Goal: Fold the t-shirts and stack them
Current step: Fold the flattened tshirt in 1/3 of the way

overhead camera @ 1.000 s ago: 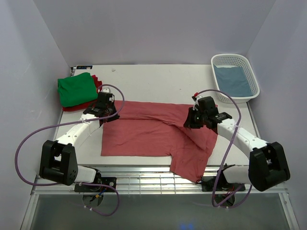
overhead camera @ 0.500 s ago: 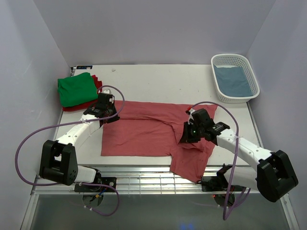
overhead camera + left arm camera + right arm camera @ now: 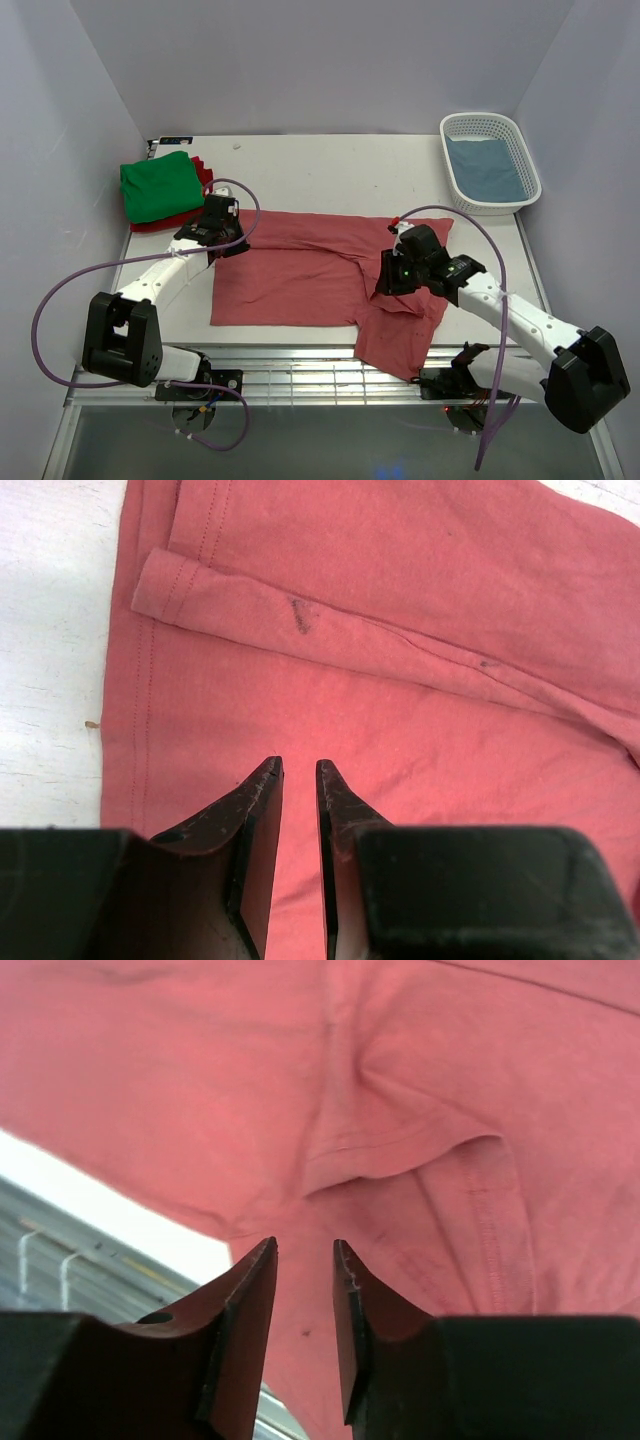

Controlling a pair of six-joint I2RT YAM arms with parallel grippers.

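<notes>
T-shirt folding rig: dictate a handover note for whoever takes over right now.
Left pincer: narrowly open, empty, over the pink shirt near its left edge.
Right pincer: narrowly open, empty, over that shirt's rumpled right part.
Done: green shirt folded on the dark red shirt, far left.
Left: the pink shirt lies spread out, one corner past the table's front edge. The blue shirt is in the basket. Fold both, then stack.

Four t-shirts: pink [image 3: 300, 285], green [image 3: 160, 185], dark red [image 3: 203, 172], grey-blue [image 3: 487, 168]; one basket [image 3: 481, 118].
</notes>
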